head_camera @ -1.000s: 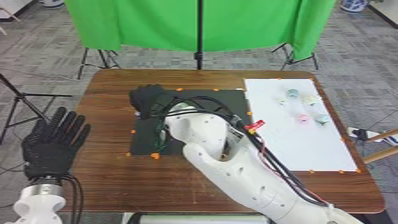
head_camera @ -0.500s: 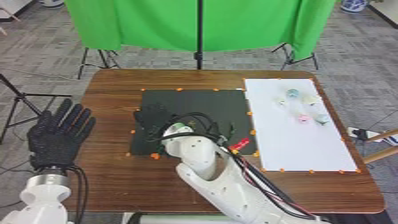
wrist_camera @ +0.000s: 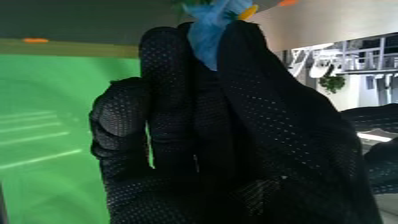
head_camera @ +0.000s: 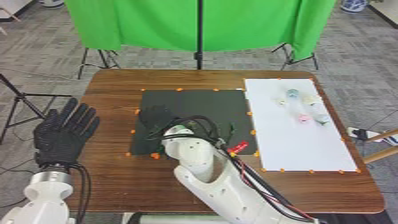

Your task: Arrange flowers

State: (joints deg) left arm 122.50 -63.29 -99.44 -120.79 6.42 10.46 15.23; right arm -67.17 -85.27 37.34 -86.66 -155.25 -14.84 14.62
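Note:
On the black mat point(head_camera: 200, 100), my right hand point(head_camera: 156, 116) is over the left part, with its arm crossing from the lower right. In the right wrist view my right hand point(wrist_camera: 253, 85) has the crumpled blue petals of a flower point(wrist_camera: 210, 37) pinched between thumb and fingertips, a yellow bit beside them. Some thin green stem point(head_camera: 232, 131) shows near the wrist in the head view. On the white board lie a blue flower point(head_camera: 292, 93), a pink flower point(head_camera: 303, 118), a white flower point(head_camera: 310, 100) and a teal flower point(head_camera: 322, 118). My left hand point(head_camera: 60, 140) is beside the table's left edge, fingers straight.
The brown table point(head_camera: 111, 175) carries the mat and, to its right, the white board point(head_camera: 298, 150), both edged with orange markers. A green cloth point(head_camera: 151, 25) hangs beyond the far edge. My left hand point(wrist_camera: 384, 160) also shows farther off in the right wrist view.
My right hand has come down over the mat's left part. The left hand has shifted slightly toward the table.

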